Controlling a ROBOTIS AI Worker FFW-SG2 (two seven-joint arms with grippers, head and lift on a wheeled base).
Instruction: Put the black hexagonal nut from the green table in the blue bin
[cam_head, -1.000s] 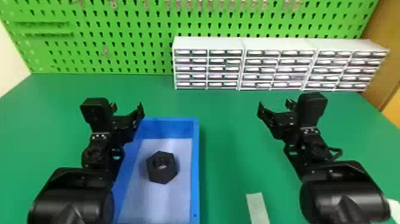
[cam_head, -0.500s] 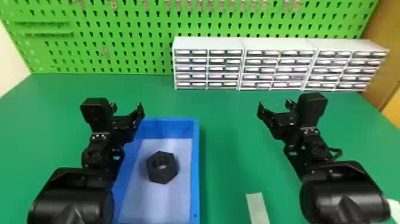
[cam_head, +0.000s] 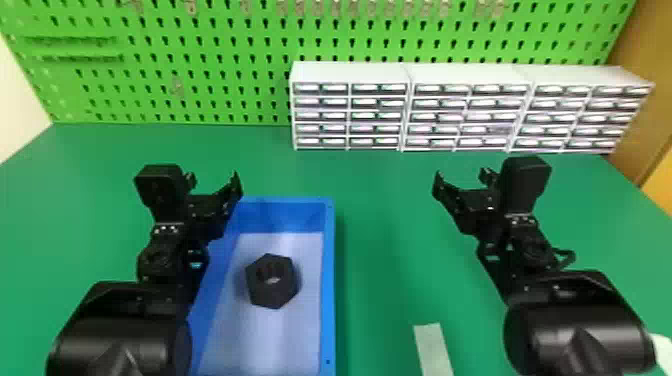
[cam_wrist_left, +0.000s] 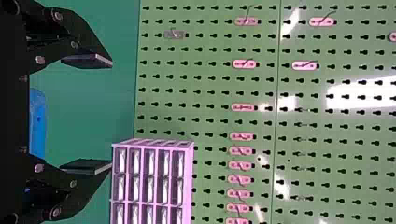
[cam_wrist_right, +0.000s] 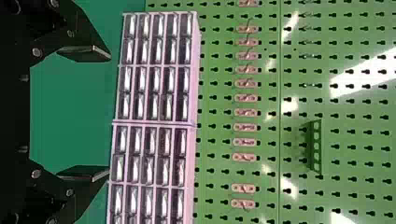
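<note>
Left hand (cam_head: 213, 179) spread, nut (cam_head: 273, 292) in bin (cam_head: 328, 280)

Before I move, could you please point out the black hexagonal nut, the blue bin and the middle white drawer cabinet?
Black hexagonal nut (cam_head: 274, 294): head view, its upper face, just below the hole.
Blue bin (cam_head: 328, 290): head view, its right rim.
Middle white drawer cabinet (cam_head: 465, 117): head view, its drawer fronts.

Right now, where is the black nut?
In the head view, the nut lies inside the blue bin, on its pale floor, just right of the robot's left arm.
</note>
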